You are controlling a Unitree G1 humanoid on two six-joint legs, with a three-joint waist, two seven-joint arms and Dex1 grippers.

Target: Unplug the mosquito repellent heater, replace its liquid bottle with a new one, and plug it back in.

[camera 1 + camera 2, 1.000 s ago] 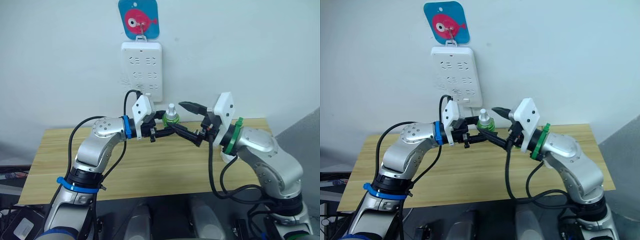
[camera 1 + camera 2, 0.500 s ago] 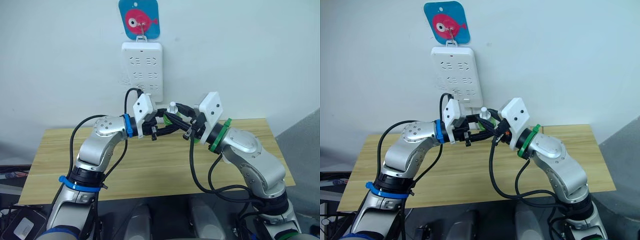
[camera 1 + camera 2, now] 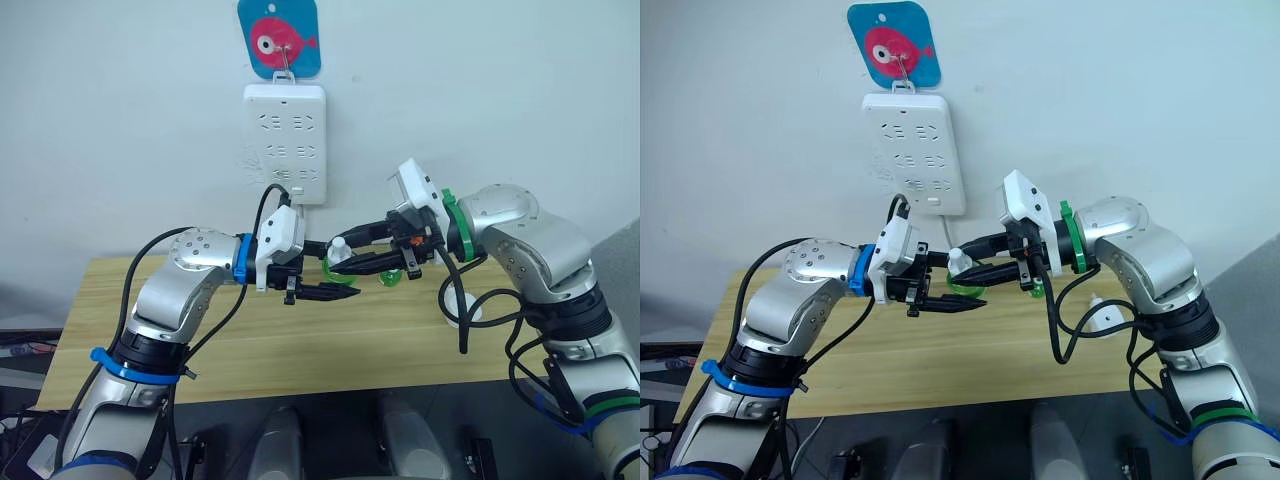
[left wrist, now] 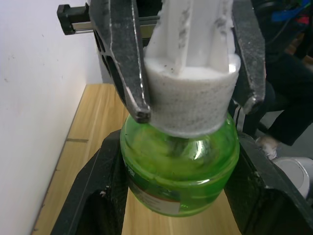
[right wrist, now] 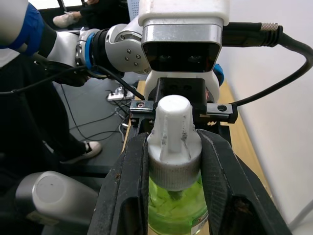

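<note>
Now my left gripper (image 3: 335, 284) clamps the green glass liquid bottle (image 4: 180, 164) by its body. My right gripper (image 3: 345, 257) pinches its white ribbed cap (image 5: 174, 147), from the opposite side, across the bottle's axis.

white wall (image 3: 500, 80), wooden table (image 3: 300, 340), dark floor (image 5: 93, 98)

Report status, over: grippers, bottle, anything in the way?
Left gripper shut on green bottle body. Right gripper shut on its white cap. Bottle held mid-air above table, below power strip. Nothing in the way.
</note>
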